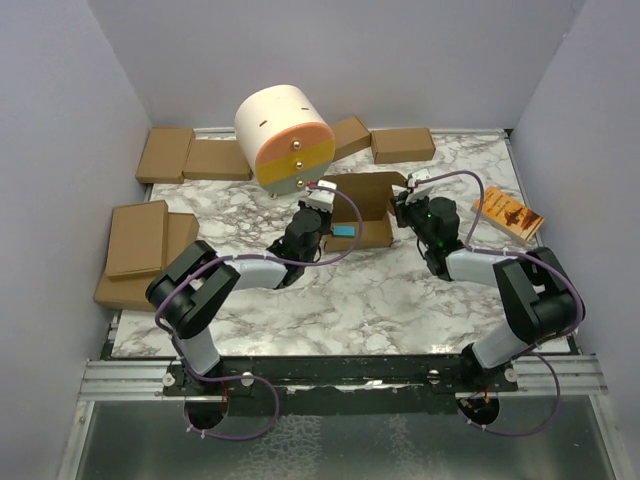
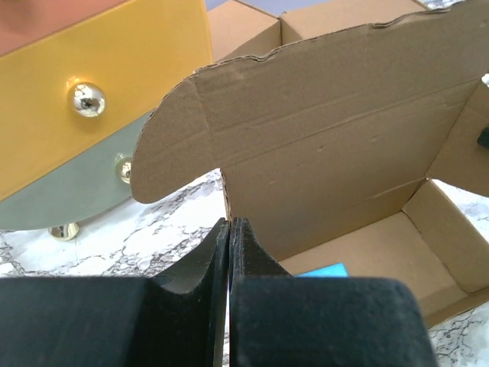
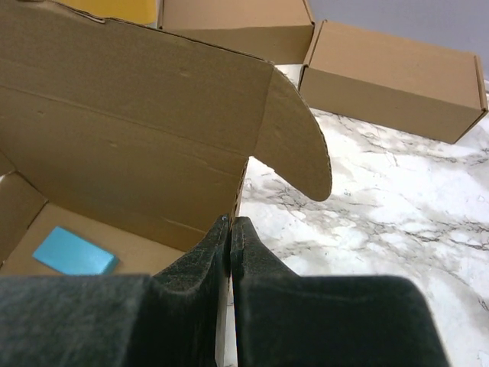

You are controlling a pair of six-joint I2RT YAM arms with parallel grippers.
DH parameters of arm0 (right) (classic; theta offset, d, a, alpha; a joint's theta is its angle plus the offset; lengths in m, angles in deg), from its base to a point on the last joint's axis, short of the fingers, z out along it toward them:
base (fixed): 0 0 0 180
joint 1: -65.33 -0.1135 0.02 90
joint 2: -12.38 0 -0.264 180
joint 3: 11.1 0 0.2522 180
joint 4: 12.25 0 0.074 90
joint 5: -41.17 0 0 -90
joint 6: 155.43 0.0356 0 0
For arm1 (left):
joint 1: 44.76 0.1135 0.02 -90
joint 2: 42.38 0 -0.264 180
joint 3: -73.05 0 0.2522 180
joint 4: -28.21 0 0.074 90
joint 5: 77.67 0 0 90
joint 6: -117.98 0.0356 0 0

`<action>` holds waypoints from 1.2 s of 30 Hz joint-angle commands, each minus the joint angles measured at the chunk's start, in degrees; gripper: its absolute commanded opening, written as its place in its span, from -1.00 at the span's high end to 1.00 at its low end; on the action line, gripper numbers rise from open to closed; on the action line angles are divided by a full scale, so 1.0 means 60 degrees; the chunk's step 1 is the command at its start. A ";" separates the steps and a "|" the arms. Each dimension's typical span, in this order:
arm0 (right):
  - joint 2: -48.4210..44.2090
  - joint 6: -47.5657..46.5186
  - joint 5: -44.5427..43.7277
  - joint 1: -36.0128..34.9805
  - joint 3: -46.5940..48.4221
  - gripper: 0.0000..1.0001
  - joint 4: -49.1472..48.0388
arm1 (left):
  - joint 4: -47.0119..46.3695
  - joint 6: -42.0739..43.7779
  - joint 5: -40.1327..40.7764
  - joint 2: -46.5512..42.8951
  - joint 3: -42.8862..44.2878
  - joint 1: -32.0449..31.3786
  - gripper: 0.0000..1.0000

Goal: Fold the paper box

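Now the box [image 1: 368,236] sat toward twelve o'clock, lid [image 2: 328,115] upright. Our left gripper [image 2: 230,225] and right gripper [image 3: 231,223], pressed together, pinched its nine and three o'clock walls. We judged folding the lid down came next.

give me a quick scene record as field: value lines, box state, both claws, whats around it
box: mid table, open, lid upright
inside box: blue card, lying flat
left claw: shut on the box's left wall
right claw: shut on the box's right wall
behind box: drawer unit, round, shiny knobs
right of box: booklet, flat on the table
back and left edges: spare boxes, closed
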 commanded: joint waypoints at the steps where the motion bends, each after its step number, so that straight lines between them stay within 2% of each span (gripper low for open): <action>1: 0.0268 0.0276 -0.0003 -0.0333 0.0102 0.92 -0.1119 | -0.0871 0.0040 -0.1097 0.0347 0.0248 -0.0092 1.00; 12: 0.0090 0.0246 0.0287 -0.0528 -0.0505 0.91 -0.0975 | -0.0212 -0.0971 -0.1136 0.0336 -0.0091 -0.0076 1.00; 18: -0.0277 0.0348 0.0254 -0.0542 -0.0465 0.90 -0.0117 | 0.1198 -0.1791 -0.0563 0.0395 0.0380 -0.0070 1.00; 36: -0.1154 0.0044 0.0221 -0.0601 -0.0366 0.84 0.2011 | 0.1324 -0.2176 -0.0624 0.0024 -0.0187 -0.0088 1.00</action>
